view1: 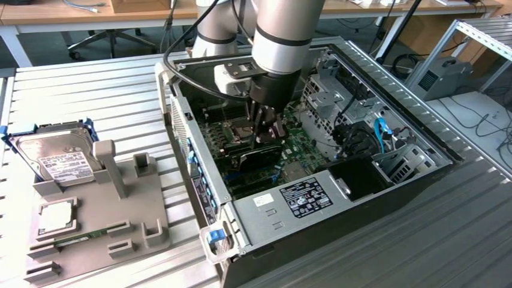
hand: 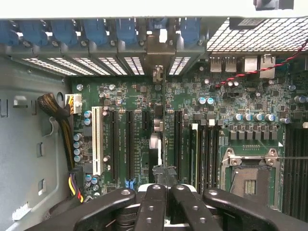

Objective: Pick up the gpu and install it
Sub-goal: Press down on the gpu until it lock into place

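Reaching into the open computer case (view1: 416, 135), the robot arm (view1: 286, 42) stands over the motherboard (hand: 226, 113), its gripper (view1: 268, 132) clenched on the gpu (view1: 258, 157), held edge-on above the expansion slots (hand: 130, 144).

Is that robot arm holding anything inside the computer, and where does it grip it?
Yes: the end effector is shut on the gpu, gripping its upper edge, with the card standing on edge over the motherboard.

The open computer case (view1: 320, 198) lies on its side on the slatted table (view1: 96, 96) — the gripper (view1: 268, 133) reaches down inside it, over the motherboard (hand: 144, 125), with the gpu (view1: 258, 157) just under it. Toward the exterior view's left, well apart, a parts holder (view1: 96, 222) stands with a hard drive (view1: 56, 157) in it.
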### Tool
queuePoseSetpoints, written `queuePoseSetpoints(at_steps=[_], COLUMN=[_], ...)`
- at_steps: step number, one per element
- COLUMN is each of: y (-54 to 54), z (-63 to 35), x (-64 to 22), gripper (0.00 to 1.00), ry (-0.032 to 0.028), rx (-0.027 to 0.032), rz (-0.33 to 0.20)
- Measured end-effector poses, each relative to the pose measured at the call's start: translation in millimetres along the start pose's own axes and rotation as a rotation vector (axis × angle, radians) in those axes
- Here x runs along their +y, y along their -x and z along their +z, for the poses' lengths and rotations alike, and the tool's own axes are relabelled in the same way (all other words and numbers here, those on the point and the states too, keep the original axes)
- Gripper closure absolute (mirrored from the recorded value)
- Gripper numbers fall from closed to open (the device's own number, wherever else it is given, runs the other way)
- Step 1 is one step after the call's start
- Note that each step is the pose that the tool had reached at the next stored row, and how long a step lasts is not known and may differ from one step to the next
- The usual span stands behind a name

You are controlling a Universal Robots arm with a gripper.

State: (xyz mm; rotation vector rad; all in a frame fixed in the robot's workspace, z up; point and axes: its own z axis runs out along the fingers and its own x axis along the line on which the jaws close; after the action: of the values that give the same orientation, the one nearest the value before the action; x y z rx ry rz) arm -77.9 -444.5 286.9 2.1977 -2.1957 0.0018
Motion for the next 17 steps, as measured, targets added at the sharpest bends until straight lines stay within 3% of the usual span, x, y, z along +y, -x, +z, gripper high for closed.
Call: queuePoseSetpoints(at_steps=[7,17], y=[0.1,0.9], z=[5.8,18.3], x=[16.7,24.6], gripper=[0.89,0.89], ry=[-0.0001,0.0003], rx=[-0.0001,0.0006], rz=[0.000,0.000])
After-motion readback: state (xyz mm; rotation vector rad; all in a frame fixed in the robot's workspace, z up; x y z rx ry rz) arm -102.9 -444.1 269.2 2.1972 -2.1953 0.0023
